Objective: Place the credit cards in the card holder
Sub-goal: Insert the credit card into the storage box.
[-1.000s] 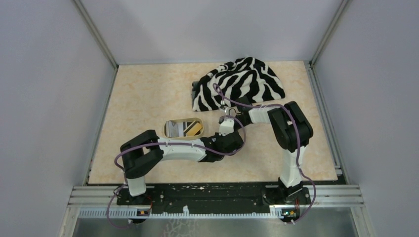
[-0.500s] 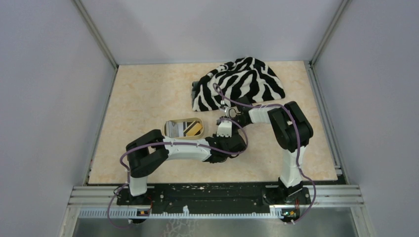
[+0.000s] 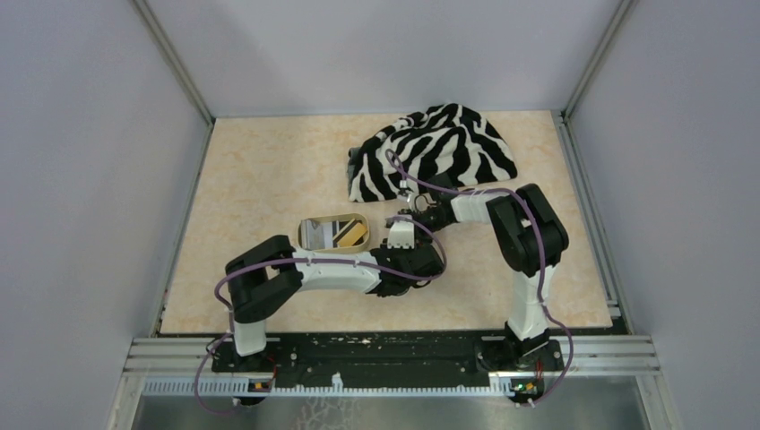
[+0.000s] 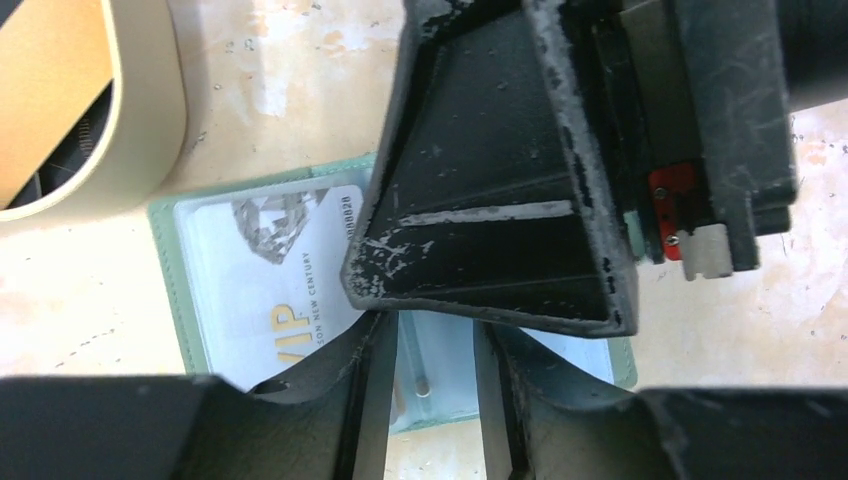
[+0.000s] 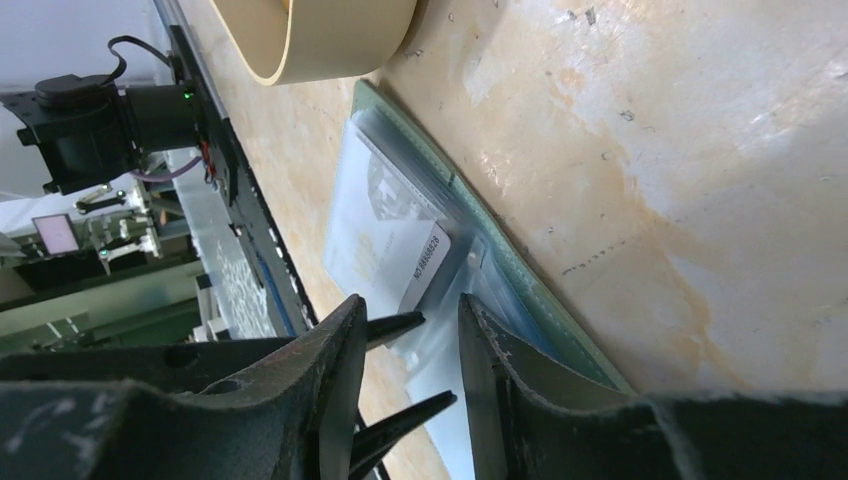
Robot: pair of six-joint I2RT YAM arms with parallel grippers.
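Observation:
The card holder (image 4: 168, 280) lies open on the table, sage green outside and pale blue inside. A pale credit card (image 4: 262, 300) with gold "VIP" lettering sits in its left half. My left gripper (image 4: 435, 400) hovers open over the holder's middle, with nothing between its fingers. From the far side, my right gripper (image 5: 412, 370) reaches in with its jaws apart, and one of its fingers (image 4: 480, 200) lies over the holder (image 5: 520, 285). The left fingertips (image 5: 400, 325) show between the right jaws. In the top view both grippers (image 3: 401, 231) (image 3: 414, 213) meet beside the tray and hide the holder.
A tan oval tray (image 3: 305, 226) left of the grippers holds an orange card and a striped card (image 3: 345, 235). Its rim (image 4: 150, 130) is close to the holder's corner. A zebra-striped cloth (image 3: 439, 152) lies heaped at the back right.
My left gripper's jaws have opened from nearly shut. The left arm has shifted slightly left. The right arm has barely moved.

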